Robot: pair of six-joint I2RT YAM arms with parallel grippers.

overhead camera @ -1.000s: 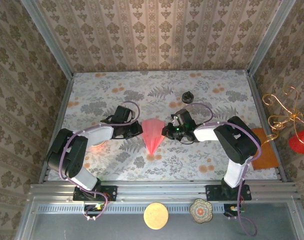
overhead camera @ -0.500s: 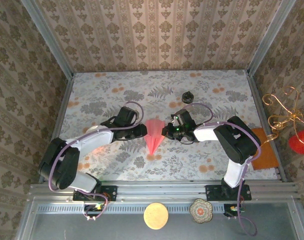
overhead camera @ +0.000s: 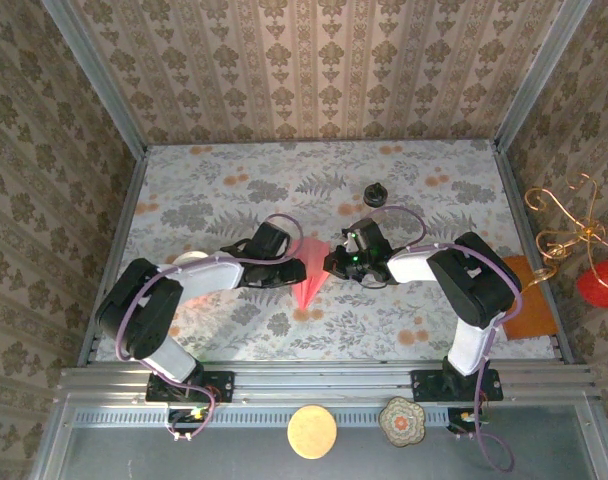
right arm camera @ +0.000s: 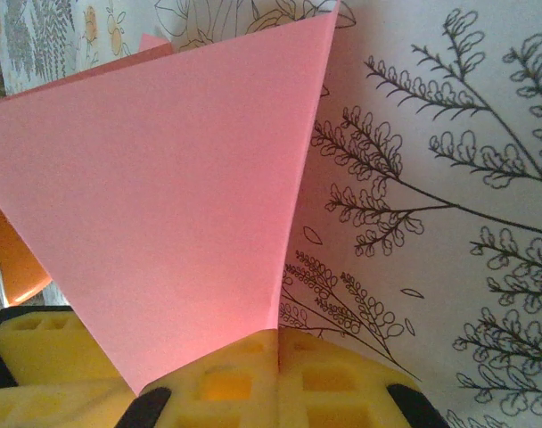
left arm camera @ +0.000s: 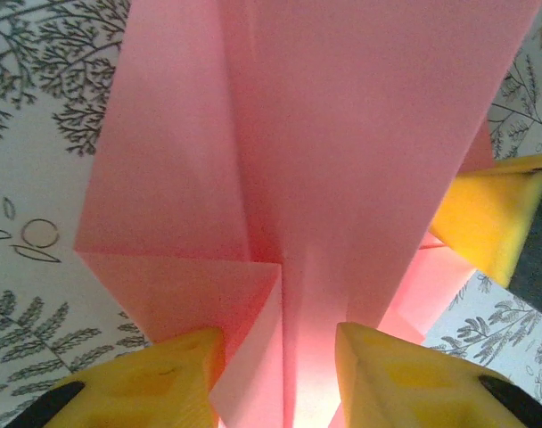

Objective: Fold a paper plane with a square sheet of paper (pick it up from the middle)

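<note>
paper plane [overhead camera: 306,275] now lies between spread jaws of the left gripper [left arm camera: 280,383], newly slid in. right gripper [right arm camera: 280,357] pinches its edge; creasing seems next.

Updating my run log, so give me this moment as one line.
stage: mid-fold | paper plane: creased dart between both grippers | left gripper: open, fingers either side of centre fold | right gripper: shut on one flap

Left gripper [overhead camera: 294,272]: jaws parted, tips facing right gripper [overhead camera: 330,265]. Right gripper: jaws pressed together, pinching paper plane [overhead camera: 306,285] edge.
</note>
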